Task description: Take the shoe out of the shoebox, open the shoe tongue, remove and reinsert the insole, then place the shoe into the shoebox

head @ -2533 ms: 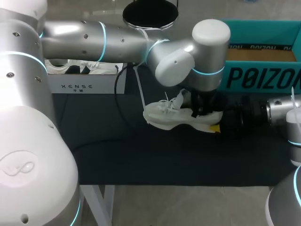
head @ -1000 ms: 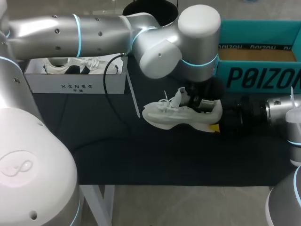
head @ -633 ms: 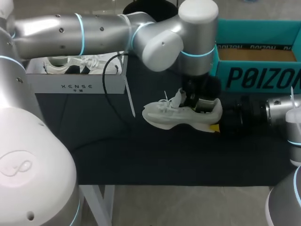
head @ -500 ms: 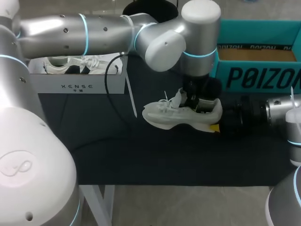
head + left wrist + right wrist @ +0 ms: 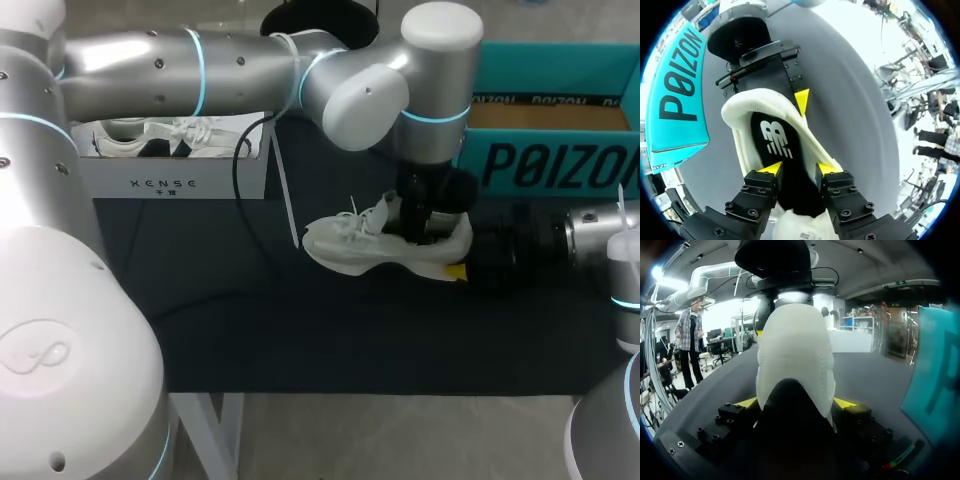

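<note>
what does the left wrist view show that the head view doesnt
Only the left wrist view: the black insole lying inside the shoe, and the left gripper open over it, yellow tips apart.
Only the head view: the white box with a second shoe in it, and the open top of the teal shoebox.
Both: the white shoe on the dark table, its heel held by the right gripper, with the teal shoebox beside it.

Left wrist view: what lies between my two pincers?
The shoe, black insole showing: left pincer over its mouth, right pincer shut on its heel.
</note>
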Available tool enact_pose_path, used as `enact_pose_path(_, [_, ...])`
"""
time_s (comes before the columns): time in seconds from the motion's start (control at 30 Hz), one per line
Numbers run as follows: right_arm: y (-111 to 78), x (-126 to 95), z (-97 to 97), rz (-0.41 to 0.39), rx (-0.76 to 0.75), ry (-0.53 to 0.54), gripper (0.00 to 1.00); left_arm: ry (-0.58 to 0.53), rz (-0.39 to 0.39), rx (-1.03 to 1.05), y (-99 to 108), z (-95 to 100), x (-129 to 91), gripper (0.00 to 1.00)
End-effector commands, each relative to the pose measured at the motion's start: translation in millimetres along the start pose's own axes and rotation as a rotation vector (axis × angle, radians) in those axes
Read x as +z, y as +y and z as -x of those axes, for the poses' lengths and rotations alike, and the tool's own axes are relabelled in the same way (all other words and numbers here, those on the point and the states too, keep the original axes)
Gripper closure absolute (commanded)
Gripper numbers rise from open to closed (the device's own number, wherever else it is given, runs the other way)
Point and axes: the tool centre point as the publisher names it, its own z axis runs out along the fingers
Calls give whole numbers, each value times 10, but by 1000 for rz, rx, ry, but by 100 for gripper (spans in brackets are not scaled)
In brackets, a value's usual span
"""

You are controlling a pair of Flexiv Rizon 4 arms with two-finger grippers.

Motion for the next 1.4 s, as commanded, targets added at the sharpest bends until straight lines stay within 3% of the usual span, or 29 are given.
enact_pose_path(0.03, [-27,39,19,-3,0,-1,100,3,3,0,-2,-20,44,62])
enact_pose_path(0.27, [-27,39,19,-3,0,-1,100,-19,22,-1,-28,-15,184,65])
enact_pose_path(0.57, [-27,39,19,-3,0,-1,100,-56,59,-10,-49,15,537,70])
enact_pose_path(0.6, [-27,39,19,-3,0,-1,100,-60,58,-18,-56,-1,554,73])
enact_pose_path(0.67, [-27,39,19,-3,0,-1,100,-79,63,-18,-51,10,617,100])
enact_pose_path(0.7, [-27,39,19,-3,0,-1,100,-83,64,-21,-50,12,628,100])
enact_pose_path(1.4, [-27,39,19,-3,0,-1,100,-202,81,-6,4,-50,261,100])
